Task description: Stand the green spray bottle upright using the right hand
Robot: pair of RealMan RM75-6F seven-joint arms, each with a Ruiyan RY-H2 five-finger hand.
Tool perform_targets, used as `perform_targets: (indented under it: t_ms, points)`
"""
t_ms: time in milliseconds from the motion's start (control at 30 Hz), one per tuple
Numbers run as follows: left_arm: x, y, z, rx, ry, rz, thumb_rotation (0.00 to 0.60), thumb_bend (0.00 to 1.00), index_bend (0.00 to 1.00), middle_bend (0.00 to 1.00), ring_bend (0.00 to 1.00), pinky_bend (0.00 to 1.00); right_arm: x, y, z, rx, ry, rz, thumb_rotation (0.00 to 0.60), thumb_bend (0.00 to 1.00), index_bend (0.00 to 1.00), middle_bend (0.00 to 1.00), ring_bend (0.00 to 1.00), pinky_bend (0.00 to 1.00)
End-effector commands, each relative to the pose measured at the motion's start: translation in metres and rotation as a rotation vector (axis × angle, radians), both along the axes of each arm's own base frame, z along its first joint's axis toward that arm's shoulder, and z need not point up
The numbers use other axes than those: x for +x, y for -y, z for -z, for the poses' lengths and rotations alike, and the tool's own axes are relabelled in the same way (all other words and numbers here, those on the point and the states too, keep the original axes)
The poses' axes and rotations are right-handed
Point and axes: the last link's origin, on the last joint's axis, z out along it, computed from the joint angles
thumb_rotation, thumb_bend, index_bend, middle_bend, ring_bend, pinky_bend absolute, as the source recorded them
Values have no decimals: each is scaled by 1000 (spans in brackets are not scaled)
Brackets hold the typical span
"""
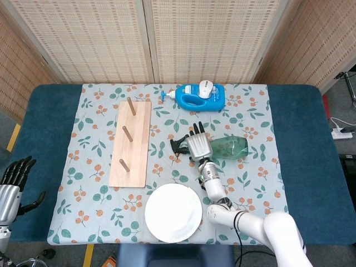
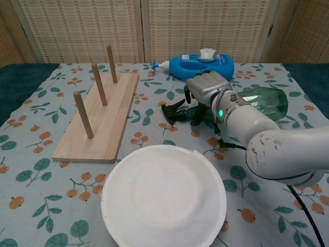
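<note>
The green spray bottle [image 1: 229, 147] lies on its side on the floral cloth, its black trigger head [image 1: 179, 147] pointing left. In the chest view the bottle's base [image 2: 267, 100] lies on the cloth on the right. My right hand [image 1: 198, 146] covers the bottle's neck, and its fingers [image 2: 198, 114] are still open over it just behind the trigger head [image 2: 172, 112]. My left hand [image 1: 12, 183] hangs with fingers apart beyond the table's front left corner, holding nothing.
A blue detergent bottle [image 1: 200, 96] lies at the back centre. A wooden board with three upright pegs [image 1: 130, 143] sits left of the spray bottle. A white plate [image 1: 173, 212] rests near the front edge, to the left of my right forearm.
</note>
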Motion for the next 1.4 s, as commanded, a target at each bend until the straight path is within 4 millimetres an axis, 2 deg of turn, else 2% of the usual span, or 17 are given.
perform_targets:
  t_ms: [33,300,600,933,1133,1400]
  points:
    - [-1,-1,-1,3,5,0,600,285,0,0,0,0,3,0,4,-2,5,-5,600,0,460,330,104,64]
    - [-2,-1,-2,6,18,2,600,284,0,0,0,0,-3,5,7,-23,-43,9,600,0,500,370,142,68]
    - [-2,-1,-1,2,21,3,600,285,0,0,0,0,-5,7,7,-64,-57,-16,600,11,657,487,257,115]
    - [-2,-1,1,-4,20,4,600,284,0,0,0,0,-2,7,-2,-95,-34,-49,600,43,692,514,273,118]
    - [-2,-2,5,-19,12,5,600,284,0,0,0,0,8,6,-29,-154,55,-110,600,45,698,517,277,118]
    - [0,-2,9,-29,-2,9,600,284,0,0,0,0,17,-1,-91,-274,330,-180,600,54,716,529,291,132]
